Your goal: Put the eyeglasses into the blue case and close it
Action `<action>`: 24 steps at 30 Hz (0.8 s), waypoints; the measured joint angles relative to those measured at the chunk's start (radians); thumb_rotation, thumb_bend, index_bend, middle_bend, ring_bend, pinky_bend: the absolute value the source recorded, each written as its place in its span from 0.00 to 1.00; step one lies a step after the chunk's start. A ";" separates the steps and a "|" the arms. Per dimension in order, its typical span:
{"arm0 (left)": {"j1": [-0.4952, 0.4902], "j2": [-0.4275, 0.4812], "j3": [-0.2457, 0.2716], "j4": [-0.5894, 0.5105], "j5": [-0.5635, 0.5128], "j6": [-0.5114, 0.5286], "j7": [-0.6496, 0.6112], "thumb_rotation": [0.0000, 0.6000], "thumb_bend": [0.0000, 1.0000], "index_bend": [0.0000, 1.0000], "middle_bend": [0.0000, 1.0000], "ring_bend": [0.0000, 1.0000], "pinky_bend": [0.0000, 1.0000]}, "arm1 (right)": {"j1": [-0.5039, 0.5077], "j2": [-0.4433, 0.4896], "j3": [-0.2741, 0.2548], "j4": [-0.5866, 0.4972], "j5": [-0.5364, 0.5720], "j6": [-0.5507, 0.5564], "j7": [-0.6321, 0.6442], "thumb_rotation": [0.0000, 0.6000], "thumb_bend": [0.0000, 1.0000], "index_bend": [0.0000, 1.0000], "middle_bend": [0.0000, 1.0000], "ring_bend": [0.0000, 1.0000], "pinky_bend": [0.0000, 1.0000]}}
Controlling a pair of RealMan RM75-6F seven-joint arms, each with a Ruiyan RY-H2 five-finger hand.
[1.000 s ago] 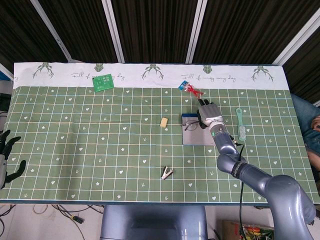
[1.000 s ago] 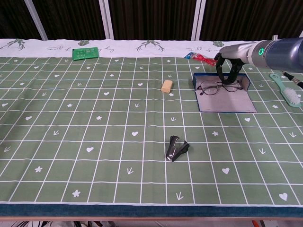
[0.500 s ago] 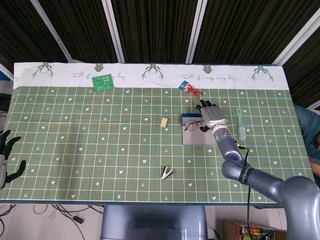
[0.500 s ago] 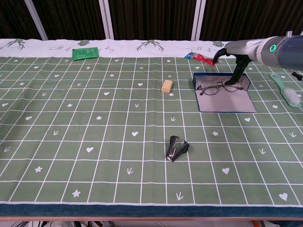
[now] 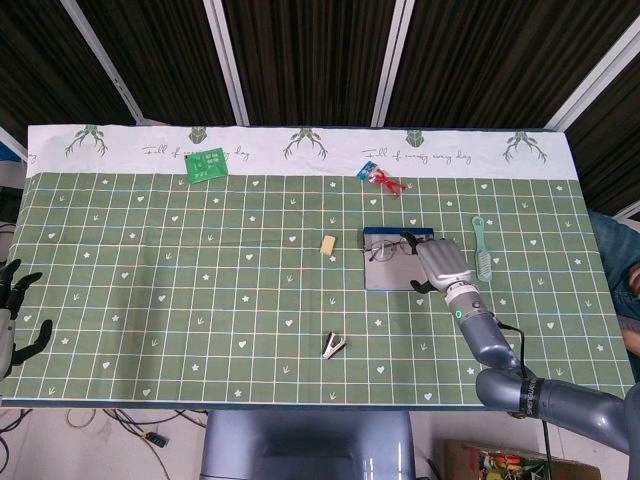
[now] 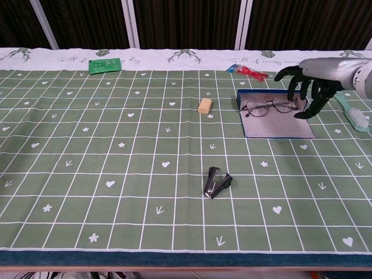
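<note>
The blue case lies open and flat on the green cloth, right of centre. The eyeglasses rest on its far half, against the raised blue rim, lenses side by side. In the head view the eyeglasses sit at the top of the case. My right hand hovers just right of the case with fingers spread and nothing in it; from the head view this hand overlaps the case's right edge. My left hand stays at the table's far left edge, fingers apart, empty.
A teal brush lies right of the case, close to my right hand. A red packet sits behind the case. A beige block, a black clip and a green circuit board lie further left.
My right hand has lifted off the eyeglasses and drawn back to the right and toward me, fingers spreading. The eyeglasses stay on the case. The left hand has not moved.
</note>
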 measured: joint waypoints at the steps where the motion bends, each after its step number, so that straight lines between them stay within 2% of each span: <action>1: 0.000 0.000 -0.001 0.000 -0.001 0.000 0.000 1.00 0.38 0.15 0.00 0.00 0.00 | 0.001 -0.001 -0.001 0.000 0.003 0.000 -0.007 1.00 0.36 0.12 0.46 0.50 0.49; 6: -0.003 -0.002 -0.003 -0.001 -0.008 -0.006 0.004 1.00 0.38 0.15 0.00 0.00 0.00 | 0.012 -0.007 -0.006 0.007 0.053 -0.019 -0.054 1.00 0.37 0.12 0.55 0.58 0.53; 14: -0.005 -0.002 -0.002 -0.003 -0.010 -0.012 0.009 1.00 0.38 0.15 0.00 0.00 0.00 | 0.044 -0.034 -0.015 0.033 0.138 -0.045 -0.139 1.00 0.39 0.12 0.57 0.60 0.53; 24: -0.007 0.000 -0.002 -0.004 -0.011 -0.016 0.008 1.00 0.38 0.15 0.00 0.00 0.00 | 0.055 -0.064 -0.025 0.056 0.171 -0.054 -0.172 1.00 0.40 0.12 0.57 0.60 0.53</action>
